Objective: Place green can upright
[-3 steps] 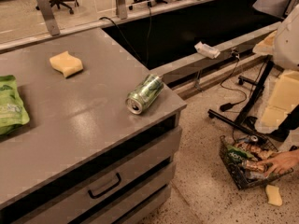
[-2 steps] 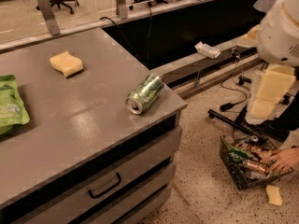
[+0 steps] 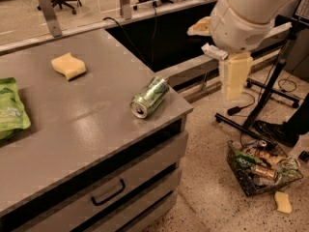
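The green can [image 3: 150, 96] lies on its side on the grey table [image 3: 72, 129], near the table's right front corner. Its silver top faces the front left. My gripper [image 3: 236, 75] hangs pale yellow below the big white arm [image 3: 241, 18] at the upper right. It is to the right of the can, past the table's edge and higher than the tabletop. It holds nothing that I can see.
A pale yellow sponge [image 3: 68, 65] lies at the table's back. A green snack bag [image 3: 10, 110] lies at the left edge. A wire basket [image 3: 263, 168] of cans stands on the floor at right, by a black stand [image 3: 260, 105]. Drawers [image 3: 108, 193] front the table.
The arm has swung left and towards the table, and the gripper has come closer to the can. The can, sponge and bag have not moved.
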Controlling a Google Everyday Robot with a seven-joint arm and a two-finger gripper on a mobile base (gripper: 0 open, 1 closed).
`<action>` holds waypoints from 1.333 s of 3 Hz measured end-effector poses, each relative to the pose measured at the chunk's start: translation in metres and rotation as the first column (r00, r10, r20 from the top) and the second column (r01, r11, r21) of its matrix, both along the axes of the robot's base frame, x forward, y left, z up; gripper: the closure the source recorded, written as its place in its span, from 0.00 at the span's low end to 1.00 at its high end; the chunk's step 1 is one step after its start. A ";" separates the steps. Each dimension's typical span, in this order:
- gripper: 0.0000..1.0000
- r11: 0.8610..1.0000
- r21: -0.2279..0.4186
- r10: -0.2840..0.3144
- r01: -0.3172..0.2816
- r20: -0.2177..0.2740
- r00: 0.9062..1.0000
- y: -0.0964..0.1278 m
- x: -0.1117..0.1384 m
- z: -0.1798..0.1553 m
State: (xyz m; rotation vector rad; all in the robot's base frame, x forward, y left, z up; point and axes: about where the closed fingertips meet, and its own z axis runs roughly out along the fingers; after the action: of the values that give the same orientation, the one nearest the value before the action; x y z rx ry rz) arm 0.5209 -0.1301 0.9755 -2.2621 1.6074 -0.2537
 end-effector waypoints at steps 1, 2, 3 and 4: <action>0.00 0.978 -0.031 0.208 -0.208 0.001 0.978 0.036 0.017 -0.015; 0.00 0.917 -0.032 0.398 -0.398 -0.020 0.917 0.072 0.021 -0.035; 0.00 0.862 -0.028 0.505 -0.507 -0.056 0.861 0.104 0.025 -0.059; 0.00 0.821 -0.031 0.565 -0.569 -0.085 0.820 0.128 0.030 -0.083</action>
State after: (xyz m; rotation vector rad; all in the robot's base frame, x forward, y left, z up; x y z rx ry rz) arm 0.5513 -0.0023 0.8926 -2.6940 0.8826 -0.0570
